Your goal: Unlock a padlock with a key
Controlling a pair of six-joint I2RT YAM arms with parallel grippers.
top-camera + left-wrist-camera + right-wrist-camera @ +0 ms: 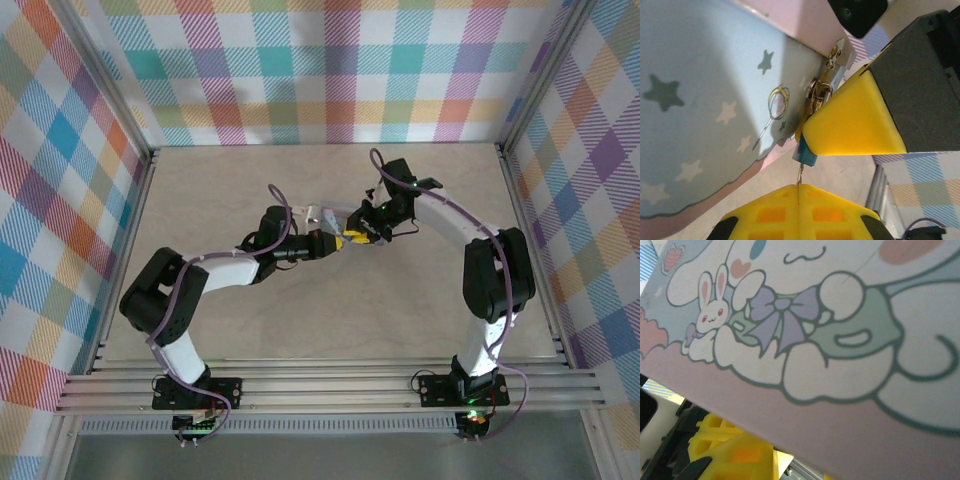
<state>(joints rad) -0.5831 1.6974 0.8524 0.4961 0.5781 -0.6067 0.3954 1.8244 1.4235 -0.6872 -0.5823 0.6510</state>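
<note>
Yellow pads [765,215] of the left claw [799,192] are pressed together on a thin key [800,175]. Its long axis runs straight ahead from the claw to the small blue padlock [805,154], which hangs just beside the tin's [705,100] edge. One finger [850,125] of the right claw [356,236] bears on the padlock from the side away from the tin; that claw pinches it. The left arm looks best placed to seat and twist the key

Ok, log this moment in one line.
left jaws: shut on key | right jaws: gripping padlock | key: tip at padlock underside
</note>
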